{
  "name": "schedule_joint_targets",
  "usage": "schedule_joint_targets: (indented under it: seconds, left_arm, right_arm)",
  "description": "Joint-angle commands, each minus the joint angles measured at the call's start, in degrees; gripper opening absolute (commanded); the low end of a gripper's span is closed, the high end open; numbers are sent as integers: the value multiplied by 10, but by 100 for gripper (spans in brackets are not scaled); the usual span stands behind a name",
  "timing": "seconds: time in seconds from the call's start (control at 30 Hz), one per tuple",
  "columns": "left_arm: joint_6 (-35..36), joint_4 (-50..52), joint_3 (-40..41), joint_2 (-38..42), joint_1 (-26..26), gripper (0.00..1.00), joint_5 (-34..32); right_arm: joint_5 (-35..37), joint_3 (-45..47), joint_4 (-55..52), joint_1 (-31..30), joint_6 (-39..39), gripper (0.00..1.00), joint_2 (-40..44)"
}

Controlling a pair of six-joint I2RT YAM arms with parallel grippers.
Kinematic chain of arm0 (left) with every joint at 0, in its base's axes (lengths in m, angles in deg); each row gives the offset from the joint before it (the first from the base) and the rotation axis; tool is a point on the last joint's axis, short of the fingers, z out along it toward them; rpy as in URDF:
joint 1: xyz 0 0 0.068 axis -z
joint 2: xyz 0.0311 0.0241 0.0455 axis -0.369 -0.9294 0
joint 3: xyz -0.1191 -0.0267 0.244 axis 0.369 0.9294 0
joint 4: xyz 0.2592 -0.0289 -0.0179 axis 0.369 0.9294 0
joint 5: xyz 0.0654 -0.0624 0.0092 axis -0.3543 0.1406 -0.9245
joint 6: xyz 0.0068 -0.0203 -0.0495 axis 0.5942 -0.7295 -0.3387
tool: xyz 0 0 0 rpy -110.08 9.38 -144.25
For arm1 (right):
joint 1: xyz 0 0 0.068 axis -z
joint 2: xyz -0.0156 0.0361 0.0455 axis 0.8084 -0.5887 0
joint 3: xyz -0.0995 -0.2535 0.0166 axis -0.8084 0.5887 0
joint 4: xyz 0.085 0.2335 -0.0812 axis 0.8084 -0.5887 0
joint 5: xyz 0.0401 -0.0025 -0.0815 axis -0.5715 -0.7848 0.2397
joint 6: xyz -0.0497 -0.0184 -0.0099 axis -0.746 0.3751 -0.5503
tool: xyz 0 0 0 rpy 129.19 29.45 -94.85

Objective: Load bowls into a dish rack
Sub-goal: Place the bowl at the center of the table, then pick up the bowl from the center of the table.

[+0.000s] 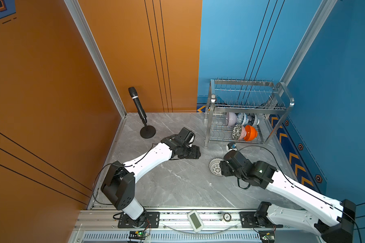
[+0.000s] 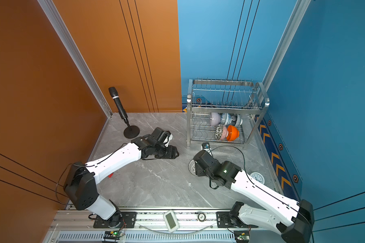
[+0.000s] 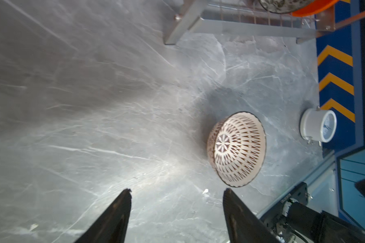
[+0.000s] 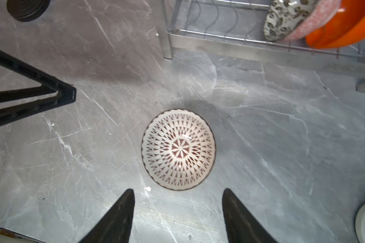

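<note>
A white lattice-patterned bowl (image 1: 215,166) (image 2: 191,167) stands upright on the grey marble table, in front of the dish rack (image 1: 249,109) (image 2: 226,108). My right gripper (image 4: 177,190) hangs open just short of this bowl (image 4: 178,150), with nothing between its fingers. My left gripper (image 3: 176,190) is also open and empty, with the bowl (image 3: 236,149) off to one side of it. On the rack's lower tier, the lilac bowl (image 1: 230,118), blue-and-white floral bowl (image 1: 242,118), dark blue bowl (image 1: 254,119), leaf-patterned bowl (image 1: 238,132) and orange bowl (image 1: 251,132) stand on edge.
A black microphone on a round stand (image 1: 147,132) sits at the back left. A small white clock (image 2: 257,178) (image 3: 318,125) lies near the right wall. The left gripper's fingers (image 4: 67,94) show close to the bowl's left. Orange and blue walls enclose the table.
</note>
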Motion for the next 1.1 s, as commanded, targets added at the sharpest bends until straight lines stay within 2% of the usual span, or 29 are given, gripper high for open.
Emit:
schedule_joint_targets:
  seconds: [0.0,0.2,0.57,0.83,1.07]
  left_arm:
    - [24,1,-23,-24,22,72,51]
    - [25,1,-38,-73,53,72,75]
    - [32,1,-108,-172,75,68,103]
    - [31,25,-119,-202,77,57,55]
    - [27,25,-126,-228,75,48,56]
  right_arm:
    - [24,27,-52,12,64,67,36]
    - [9,45,-72,36,76,67,72]
    - [-30,79,-72,72,81,67,104]
    - [-41,74,-74,86,66,66,98]
    - [-47,65,-60,106,51,66,73]
